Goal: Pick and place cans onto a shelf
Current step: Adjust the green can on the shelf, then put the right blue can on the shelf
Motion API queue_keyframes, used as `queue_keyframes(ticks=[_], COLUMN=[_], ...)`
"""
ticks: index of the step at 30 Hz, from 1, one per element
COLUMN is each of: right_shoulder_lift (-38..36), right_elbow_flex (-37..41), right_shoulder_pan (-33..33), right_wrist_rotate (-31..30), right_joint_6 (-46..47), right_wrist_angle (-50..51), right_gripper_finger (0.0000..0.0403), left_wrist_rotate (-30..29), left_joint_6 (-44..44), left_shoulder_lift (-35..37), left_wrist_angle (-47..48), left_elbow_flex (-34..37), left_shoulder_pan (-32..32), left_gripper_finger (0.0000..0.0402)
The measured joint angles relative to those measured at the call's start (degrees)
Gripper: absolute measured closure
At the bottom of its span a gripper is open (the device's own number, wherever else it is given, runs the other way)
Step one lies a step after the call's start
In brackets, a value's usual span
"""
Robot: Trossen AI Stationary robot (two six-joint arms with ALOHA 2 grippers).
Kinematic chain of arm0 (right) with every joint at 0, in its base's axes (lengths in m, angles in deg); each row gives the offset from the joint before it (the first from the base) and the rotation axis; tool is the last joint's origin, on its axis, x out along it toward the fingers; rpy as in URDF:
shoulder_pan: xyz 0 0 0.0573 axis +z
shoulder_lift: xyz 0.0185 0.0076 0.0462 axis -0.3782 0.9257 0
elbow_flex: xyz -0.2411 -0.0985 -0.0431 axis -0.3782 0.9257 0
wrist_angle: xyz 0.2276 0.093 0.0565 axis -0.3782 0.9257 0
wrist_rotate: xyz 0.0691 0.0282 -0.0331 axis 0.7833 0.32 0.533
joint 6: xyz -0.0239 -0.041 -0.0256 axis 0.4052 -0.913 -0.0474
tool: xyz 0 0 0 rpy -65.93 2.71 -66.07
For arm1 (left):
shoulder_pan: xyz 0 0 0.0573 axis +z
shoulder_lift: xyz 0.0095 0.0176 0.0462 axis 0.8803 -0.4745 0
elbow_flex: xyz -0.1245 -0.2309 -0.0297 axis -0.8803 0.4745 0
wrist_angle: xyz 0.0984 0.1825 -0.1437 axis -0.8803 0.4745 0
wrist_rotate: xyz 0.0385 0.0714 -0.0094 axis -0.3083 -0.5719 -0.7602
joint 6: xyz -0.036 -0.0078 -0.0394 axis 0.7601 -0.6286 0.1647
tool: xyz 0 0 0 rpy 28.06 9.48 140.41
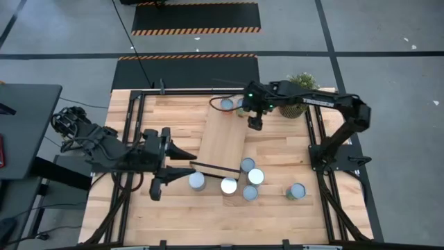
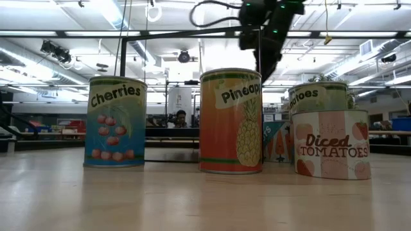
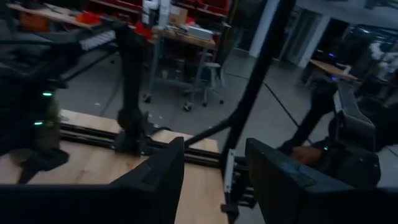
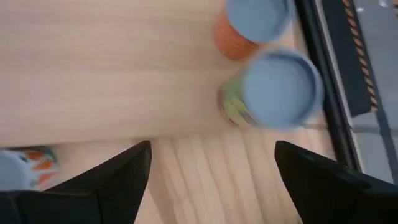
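Observation:
The shelf, a pale board with a thin black frame at its near end, lies mid-table. Two cans stand at its far end; the right wrist view shows them as a green-sided can and an orange one. Several more cans stand on the table by the near end, among them Cherries and Pineapple. My right gripper hangs open above the shelf's far right edge, just short of the two cans. My left gripper is half open, level, left of the shelf's near end.
A potted green plant stands at the far right corner behind my right arm. One can stands apart near the right front. A black frame borders the table. Bare wood lies left of the shelf.

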Motion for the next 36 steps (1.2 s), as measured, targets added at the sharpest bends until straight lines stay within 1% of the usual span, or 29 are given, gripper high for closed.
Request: queue_keyframes(ticks=[4,9,17,19,24,28,32,36], right_shoulder_lift=[-2.39,-0.6,4.53,5.38,5.8,6.24,6.12,3.81], right_elbow_flex=[6.21,9.7,9.71,9.71,9.69,9.66,9.66,9.66], right_shoulder_pan=[-1.55,-3.5,-6.8,-7.57,-8.99,-9.85,-9.85,-9.19], right_wrist_rotate=[2.17,3.87,6.85,6.75,6.45,7.02,7.13,5.5], right_joint_6=[0.15,-0.33,-2.86,-3.61,-7.31,-7.75,-6.57,-5.05], right_wrist_angle=[-2.81,-6.21,-12.05,-12.87,-15.75,-17.72,-17.04,-12.74], right_gripper_finger=[0.0055,0.0055,0.0055,0.0055,0.0055,0.0055,0.0055,0.0055], left_wrist_rotate=[-1.42,-2.28,-2.56,-2.53,-3.22,-4.91,-6.36,-6.43], left_joint_6=[-2.2,-3.63,-4.98,-4.98,-5.07,-5.9,-5.96,-3.92], left_shoulder_lift=[-0.05,-0.1,-0.1,-0.12,-0.12,-0.12,-0.12,-0.12], left_wrist_angle=[0.23,0.22,-0.55,-0.55,-0.57,-0.05,3.13,7.9], left_elbow_flex=[0.0,0.0,0.0,0.0,0.0,0.0,0.0,0.0], left_shoulder_pan=[0.58,1.77,4.17,4.38,4.45,4.45,4.97,6.52], left_gripper_finger=[0.0225,0.0225,0.0225,0.0225,0.0225,0.0225,0.0225,0.0225])
